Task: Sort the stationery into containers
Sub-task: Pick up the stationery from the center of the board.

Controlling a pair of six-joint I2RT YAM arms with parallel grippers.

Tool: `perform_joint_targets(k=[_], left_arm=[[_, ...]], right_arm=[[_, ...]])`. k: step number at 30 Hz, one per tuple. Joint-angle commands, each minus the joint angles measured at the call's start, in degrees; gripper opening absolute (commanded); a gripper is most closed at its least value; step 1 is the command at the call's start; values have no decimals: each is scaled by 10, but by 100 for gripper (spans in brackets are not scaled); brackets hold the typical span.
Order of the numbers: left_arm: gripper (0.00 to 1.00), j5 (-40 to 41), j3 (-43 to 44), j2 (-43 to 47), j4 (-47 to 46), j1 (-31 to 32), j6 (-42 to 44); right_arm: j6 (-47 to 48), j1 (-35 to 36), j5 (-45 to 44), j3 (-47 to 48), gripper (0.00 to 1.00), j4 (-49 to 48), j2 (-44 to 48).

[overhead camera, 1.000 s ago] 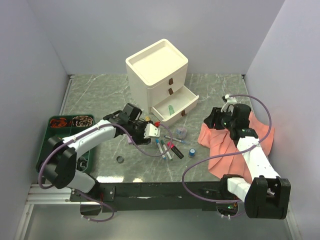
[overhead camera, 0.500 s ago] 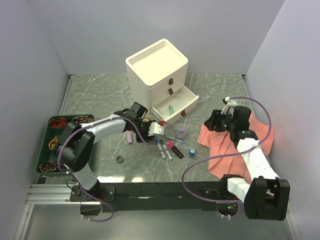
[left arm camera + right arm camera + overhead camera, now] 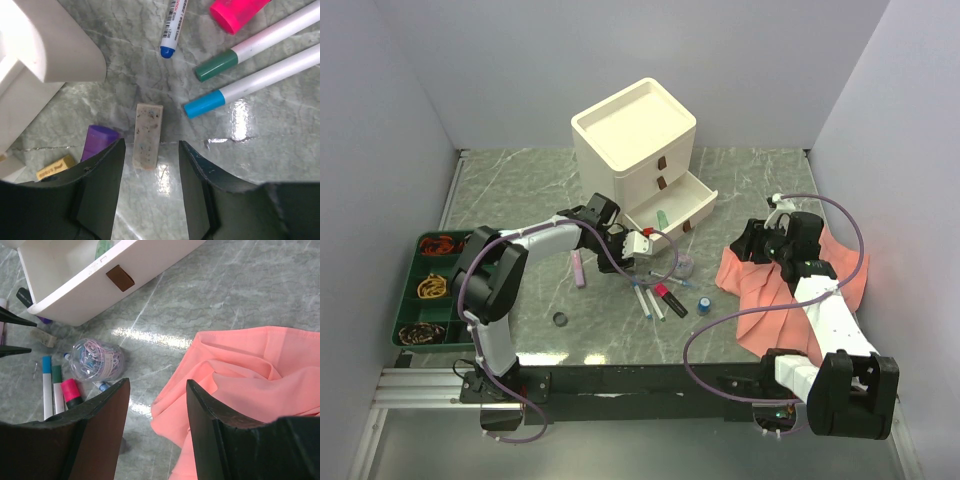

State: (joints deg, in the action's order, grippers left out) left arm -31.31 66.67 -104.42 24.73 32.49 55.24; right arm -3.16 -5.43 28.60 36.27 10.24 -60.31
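Just in front of the open bottom drawer [image 3: 672,215] of the drawer box [image 3: 635,140], the left gripper [image 3: 150,145] points down at the desk [image 3: 240,150]. Its jaws stand apart, one on each side of a small speckled block [image 3: 148,135]. The block is probably an eraser, though the view does not settle this. Neither jaw touches it; a narrow gap shows on both sides. The block lies flat, lengthwise along the gap, so the jaws can close across its short width. Judged from this placement, the step in hand is picking up the block for transfer into the drawer.

A purple highlighter [image 3: 98,142] lies just beside one jaw, partly hidden by it, and could be nudged when the jaws close. Two white pens [image 3: 270,65] and a marker [image 3: 237,12] lie near but apart from the jaws.

The left arm [image 3: 535,240] reaches low across the desk toward the centre, wrist bent downward.

The right gripper [image 3: 157,385] hangs at the edge of the pink cloth [image 3: 250,375], jaws apart and nothing between them. This position appears chosen to keep out of the left arm's working area. The right arm [image 3: 825,310] lies angled over the cloth.

Other unsorted items on the desk:
- lilac highlighter [image 3: 579,268]
- dark disc [image 3: 560,319]
- blue-capped vial [image 3: 704,303]
- clear tub [image 3: 96,359] of paper clips
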Motion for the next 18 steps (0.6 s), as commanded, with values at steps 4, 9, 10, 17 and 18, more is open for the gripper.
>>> perform_joint_targets(k=[4, 9, 10, 17, 18], left_arm=[[51, -24, 35, -31, 12, -1, 11], [46, -18, 55, -51, 40, 0, 14], [46, -17, 55, -52, 45, 1, 19], [24, -20, 46, -41, 76, 6, 10], [20, -25, 45, -36, 82, 6, 7]], right_arm=[[14, -10, 1, 15, 57, -14, -15], [14, -12, 2, 20, 56, -15, -24], [15, -12, 1, 21, 56, -16, -25], [17, -12, 0, 26, 56, -15, -27], [19, -12, 0, 28, 56, -12, -26]])
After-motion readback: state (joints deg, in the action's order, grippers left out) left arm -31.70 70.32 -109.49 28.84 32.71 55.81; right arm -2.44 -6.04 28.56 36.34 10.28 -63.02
